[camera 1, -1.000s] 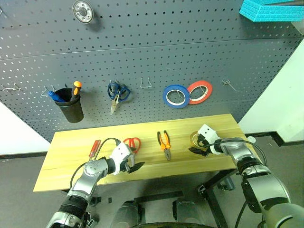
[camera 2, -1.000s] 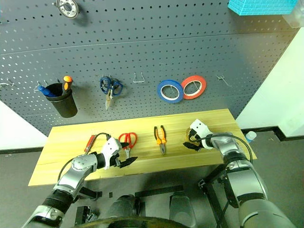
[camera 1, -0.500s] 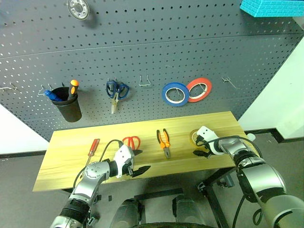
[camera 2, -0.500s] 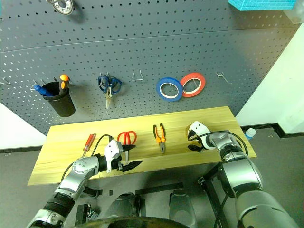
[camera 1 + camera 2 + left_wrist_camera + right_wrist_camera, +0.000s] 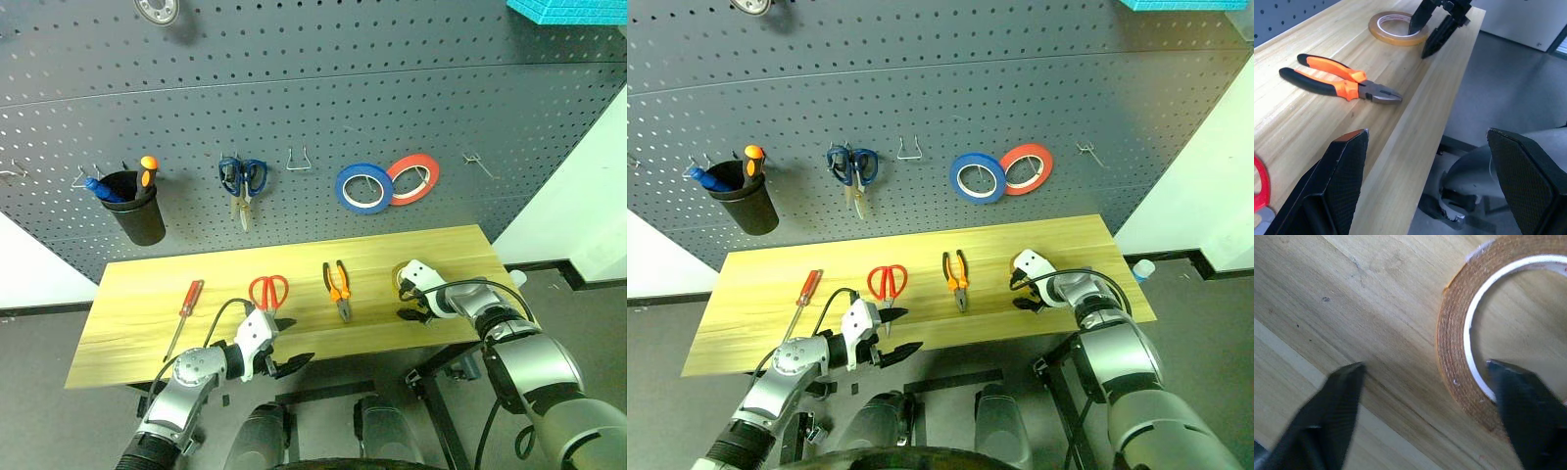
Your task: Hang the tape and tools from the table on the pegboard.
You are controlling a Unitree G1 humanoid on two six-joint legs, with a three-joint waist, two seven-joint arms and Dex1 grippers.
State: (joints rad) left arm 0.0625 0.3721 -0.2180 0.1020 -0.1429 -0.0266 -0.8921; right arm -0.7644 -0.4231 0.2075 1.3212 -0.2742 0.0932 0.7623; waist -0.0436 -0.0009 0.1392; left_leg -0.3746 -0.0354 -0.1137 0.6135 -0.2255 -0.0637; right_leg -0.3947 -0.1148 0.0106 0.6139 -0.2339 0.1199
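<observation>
The yellow tape (image 5: 401, 277) lies flat near the right end of the table (image 5: 137, 323). My right gripper (image 5: 410, 312) points down at it and is open. One finger hangs over the tape's hole and the other (image 5: 1334, 416) stands outside, with the tape's near wall (image 5: 1452, 352) between them. Red-handled scissors (image 5: 269, 291), orange-and-black pliers (image 5: 339, 290) and a red-handled screwdriver (image 5: 186, 303) lie along the tabletop. My left gripper (image 5: 289, 365) hangs open and empty just off the front edge, below the scissors. The pegboard (image 5: 313, 88) rises behind the table.
On the pegboard hang blue-handled scissors (image 5: 243, 180), a blue tape roll (image 5: 364, 188), a red-orange roll (image 5: 413, 178) and a black cup (image 5: 134, 208) with tools. Bare hooks (image 5: 299, 161) (image 5: 476, 163) sit between and right of them. A white wall stands at the right.
The view has tilted down a little. My left gripper has drawn back from the scissors to just off the table's front edge. My right gripper has tipped further down over the tape.
</observation>
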